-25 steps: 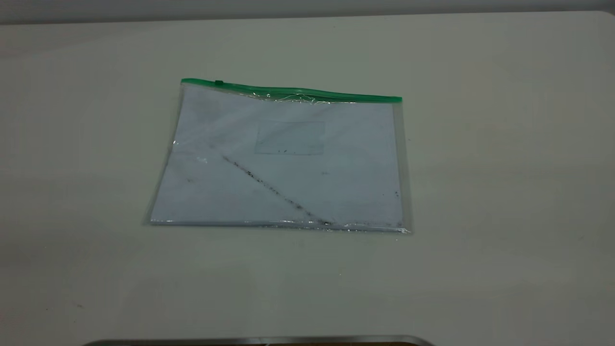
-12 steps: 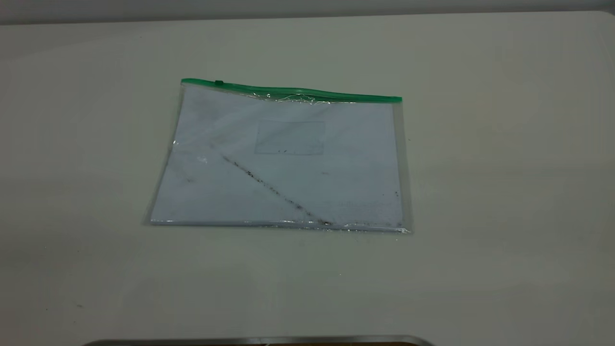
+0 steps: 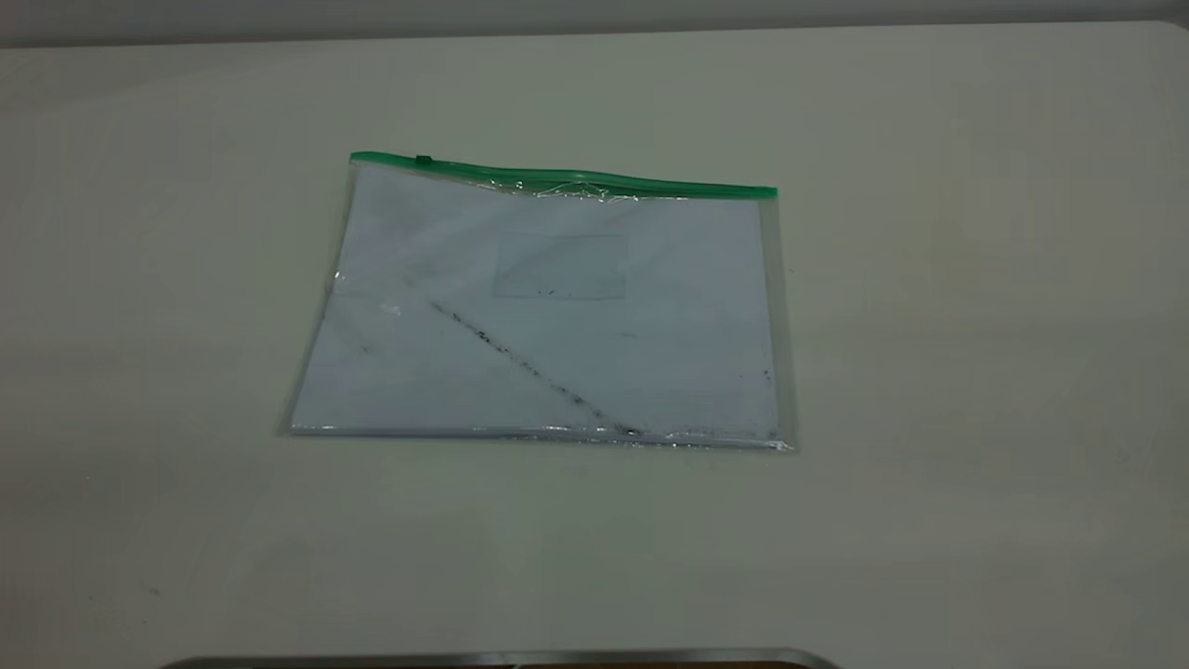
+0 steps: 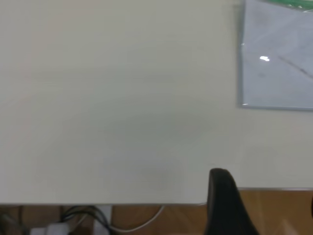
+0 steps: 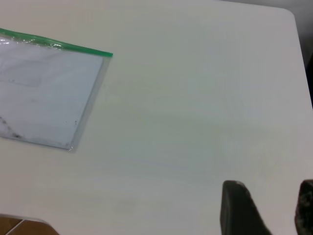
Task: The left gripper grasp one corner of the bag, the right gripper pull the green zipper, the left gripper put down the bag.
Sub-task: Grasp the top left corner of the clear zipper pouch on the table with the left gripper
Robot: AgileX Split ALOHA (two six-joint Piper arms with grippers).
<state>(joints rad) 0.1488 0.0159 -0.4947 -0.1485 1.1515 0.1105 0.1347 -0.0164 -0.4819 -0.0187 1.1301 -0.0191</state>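
Nothing has moved since earlier frames. Flat clear plastic bag [image 3: 543, 307] with thin green zipper [image 3: 567, 177] lies mid-table: light, floppy, slick; pinch a corner. Right gripper [image 5: 266, 208] fingers spread; left gripper [image 4: 259, 208] fingers: open.

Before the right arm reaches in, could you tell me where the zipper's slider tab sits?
In the exterior view, the slider tab sits near the left end of the green zipper, on the bag's far edge.

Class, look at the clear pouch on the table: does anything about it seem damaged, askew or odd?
The clear plastic bag lies flat but turned slightly askew. A dark diagonal smudge line marks its white sheet, and the green zipper buckles near its middle.
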